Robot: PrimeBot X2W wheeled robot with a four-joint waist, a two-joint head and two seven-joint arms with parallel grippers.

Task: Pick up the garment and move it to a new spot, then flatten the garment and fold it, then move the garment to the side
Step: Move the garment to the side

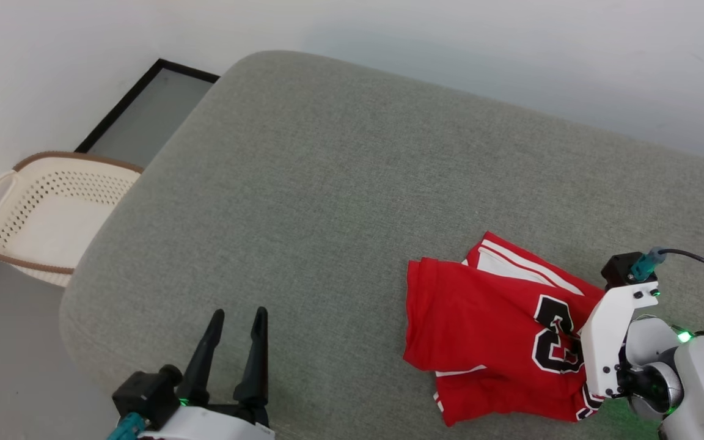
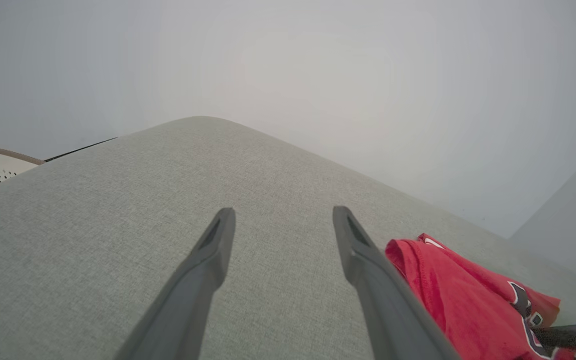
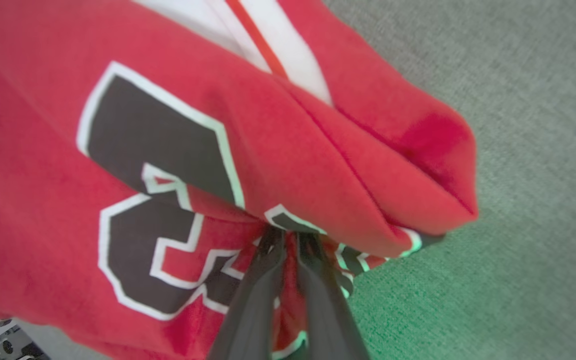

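Garment (image 1: 480, 318) lies bunched on the right near part of the grey cushion (image 1: 327, 183). Right gripper (image 3: 288, 237) is clamped on a fold beside the number. Left gripper (image 1: 239, 313) hovers well apart from it, fingers spread wide

Most of the grey fabric cushion (image 1: 327, 183) was seen bare; only the crumpled red jersey (image 1: 480, 318) was found at its near right.
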